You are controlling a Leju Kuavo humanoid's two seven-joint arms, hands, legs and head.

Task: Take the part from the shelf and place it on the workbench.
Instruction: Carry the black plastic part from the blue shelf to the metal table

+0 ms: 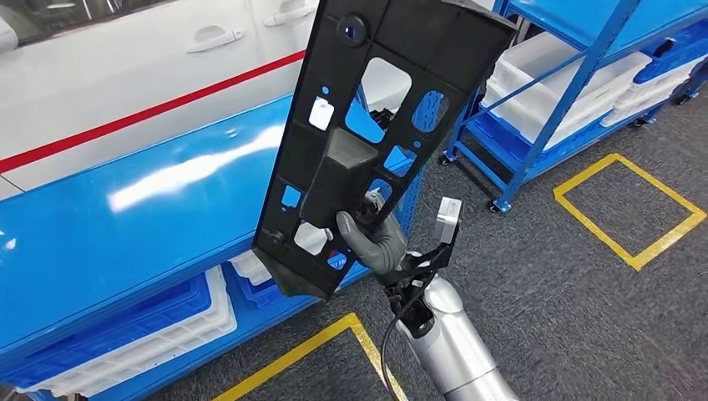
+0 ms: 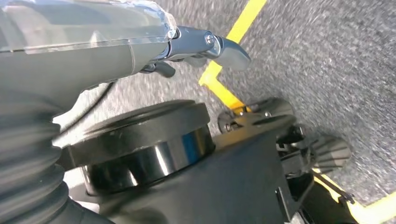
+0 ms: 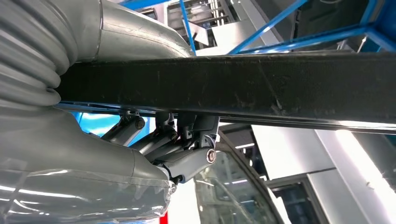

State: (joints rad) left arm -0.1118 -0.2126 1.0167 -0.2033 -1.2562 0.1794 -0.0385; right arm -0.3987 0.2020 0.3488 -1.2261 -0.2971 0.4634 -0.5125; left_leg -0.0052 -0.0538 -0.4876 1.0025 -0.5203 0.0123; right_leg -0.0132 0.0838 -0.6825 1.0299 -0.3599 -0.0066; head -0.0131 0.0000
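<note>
Overhead, black part (image 1: pixel 367 125) in right hand's (image 1: pixel 371 242) grip — white crates (image 1: pixel 576 83) stacked on blue shelf (image 1: pixel 576 92) — left hand (image 2: pixel 205 46) empty, fingers loose.

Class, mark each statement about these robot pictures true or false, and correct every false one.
1. The right hand holds a black part. True.
2. The black part is a solid plate with no openings. False: it has several cut-outs, and blue and white show through them.
3. The part lies flat on the blue workbench. False: it is held up in the air in front of the workbench.
4. Yellow lines mark the grey floor. True.
5. The left hand grips the part. False: it holds nothing and hangs above the floor.
</note>
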